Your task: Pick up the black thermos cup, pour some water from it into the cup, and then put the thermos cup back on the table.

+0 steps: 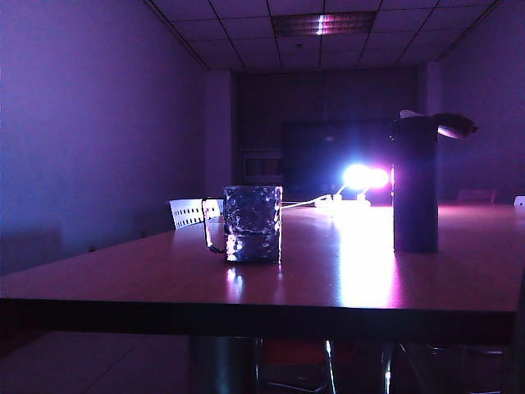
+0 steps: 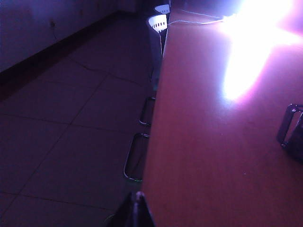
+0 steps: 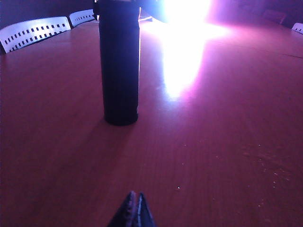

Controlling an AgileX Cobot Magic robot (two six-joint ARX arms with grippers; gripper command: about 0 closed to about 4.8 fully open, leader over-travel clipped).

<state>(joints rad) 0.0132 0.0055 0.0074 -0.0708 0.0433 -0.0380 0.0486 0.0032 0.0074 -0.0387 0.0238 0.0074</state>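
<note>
The right gripper [image 3: 134,208] hung low over the worktop [image 3: 227,156] with jaws pressed together, empty, and the left gripper [image 2: 136,210] sat likewise pinched at the worktop's left edge. Straight ahead of the right jaws stood the black thermos cup [image 3: 119,66], upright, long axis vertical, clearly that arm's reach. Left of it, well apart, stood the cup [image 1: 253,223].

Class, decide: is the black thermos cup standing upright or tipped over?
Upright. The black thermos cup stands on its base on the table, its sides vertical, clear of both hands.
</note>
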